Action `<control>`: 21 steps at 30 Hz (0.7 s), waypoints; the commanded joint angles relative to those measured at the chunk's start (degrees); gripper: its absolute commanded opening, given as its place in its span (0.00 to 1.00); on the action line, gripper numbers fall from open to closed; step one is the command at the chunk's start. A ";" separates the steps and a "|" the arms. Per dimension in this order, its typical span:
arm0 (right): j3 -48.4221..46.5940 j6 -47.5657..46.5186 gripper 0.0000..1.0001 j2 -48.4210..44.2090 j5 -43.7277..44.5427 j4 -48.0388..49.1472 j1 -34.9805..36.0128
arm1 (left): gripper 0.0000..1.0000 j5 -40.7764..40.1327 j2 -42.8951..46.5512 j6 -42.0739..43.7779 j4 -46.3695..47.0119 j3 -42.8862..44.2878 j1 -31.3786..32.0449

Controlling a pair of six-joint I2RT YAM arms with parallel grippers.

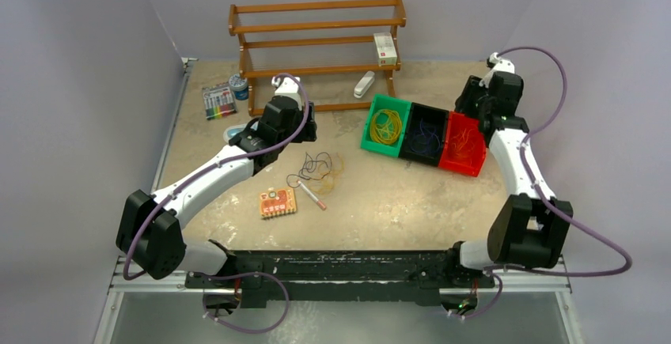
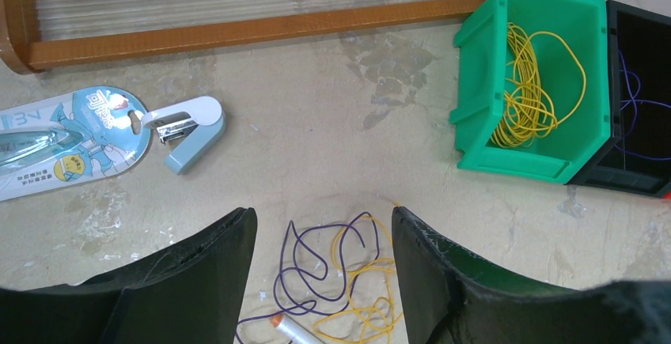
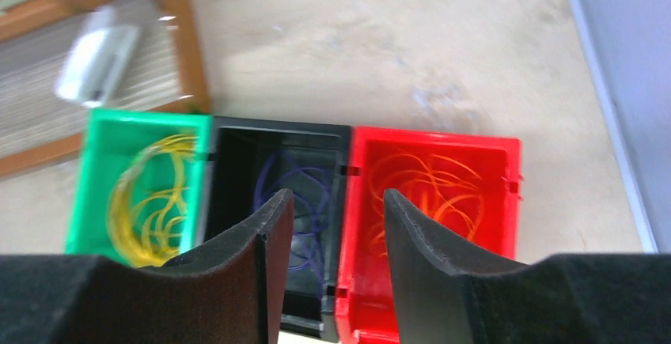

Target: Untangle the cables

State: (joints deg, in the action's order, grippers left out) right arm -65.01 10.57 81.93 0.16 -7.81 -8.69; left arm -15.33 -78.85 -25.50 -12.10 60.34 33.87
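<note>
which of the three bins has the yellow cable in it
The green bin, leftmost in the row, beside the wooden rack. The black bin holds purple cable, the red bin orange cable.

Wide open table [image 1: 411, 202] along the near edge, right of centre; rack [image 1: 316, 24] walls off the far edge, bins [image 1: 461, 167] crowd the far right, pen [image 1: 311, 194] beside cables [image 1: 316, 166].

What we cannot make out
Between the left fingers [image 2: 198, 273] the cables [image 2: 336, 281] run off the bottom edge; the right fingers [image 3: 253, 281] cover the near part of the black bin [image 3: 281, 132], itself blurred.
</note>
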 commanded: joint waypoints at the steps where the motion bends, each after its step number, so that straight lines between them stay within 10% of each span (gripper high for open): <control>1: 3.15 -1.91 0.48 -6.33 -16.89 9.10 -0.10 | 0.62 0.24 0.00 -0.92 1.96 1.32 -0.30; 21: 11.13 15.17 0.47 2.91 -13.58 25.16 33.98 | 0.66 -0.23 -5.30 -6.44 11.85 -8.63 1.13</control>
State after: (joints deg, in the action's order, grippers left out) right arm -53.01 21.74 81.01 -15.79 11.33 20.93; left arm -14.94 -84.25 -30.83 -6.13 52.86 34.20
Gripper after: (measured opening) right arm 0.467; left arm 0.648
